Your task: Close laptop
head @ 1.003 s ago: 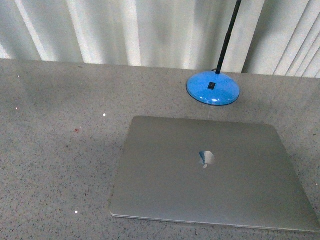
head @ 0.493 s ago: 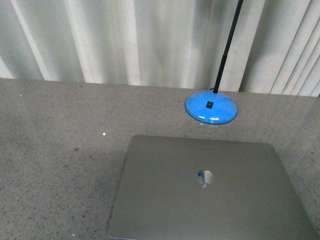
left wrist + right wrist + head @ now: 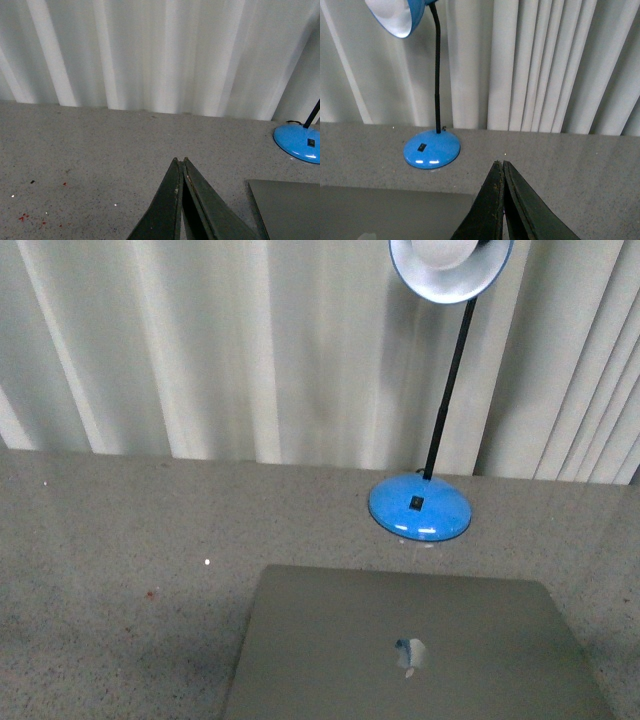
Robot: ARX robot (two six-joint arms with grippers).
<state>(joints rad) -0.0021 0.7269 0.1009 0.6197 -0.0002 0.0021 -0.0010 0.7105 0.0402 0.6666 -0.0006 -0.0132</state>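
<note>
The laptop [image 3: 410, 650] lies flat on the speckled grey table with its silver lid down and the logo facing up; its near part runs off the bottom of the front view. No arm shows in the front view. My left gripper [image 3: 180, 161] is shut with nothing between its fingers, and a corner of the laptop [image 3: 287, 207] lies off to one side of it. In the right wrist view my right gripper [image 3: 500, 163] is shut and empty too, and an edge of the laptop [image 3: 395, 212] lies beside it.
A blue desk lamp stands behind the laptop, with its round base [image 3: 419, 508] on the table, a black neck and its shade [image 3: 450, 265] overhead. The lamp base [image 3: 431, 148] also shows in the right wrist view. White pleated curtains [image 3: 200, 350] back the table.
The front view has tilted upward: the laptop and lamp base have slid down the picture, and the lamp shade and more curtain have come into sight.
</note>
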